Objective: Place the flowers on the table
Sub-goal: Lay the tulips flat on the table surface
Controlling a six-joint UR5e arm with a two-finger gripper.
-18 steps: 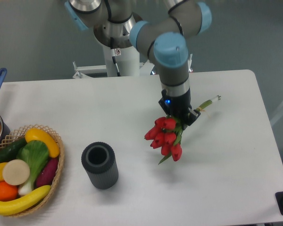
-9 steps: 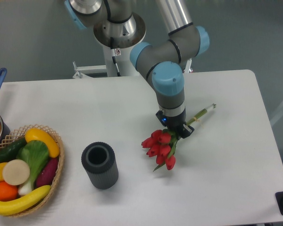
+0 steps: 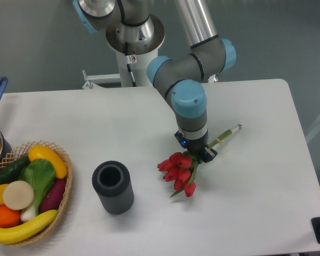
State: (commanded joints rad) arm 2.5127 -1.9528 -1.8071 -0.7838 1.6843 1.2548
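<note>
On the white table (image 3: 256,202), right of centre and nearer its front edge, the flowers (image 3: 179,172) lie low, stems pointing toward the far right corner. The gripper (image 3: 196,153) pinches the stems just behind the buds. The bunch looks light and floppy with fragile heads, so the tied stems seem the safest hold.

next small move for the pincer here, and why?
Probably open the pincer and let go. It is low over the table, clamped on the flowers just behind the red buds, and the bunch lies nearly flat, buds towards the vase. Whether the bunch fully rests on the surface is hard to tell.
</note>
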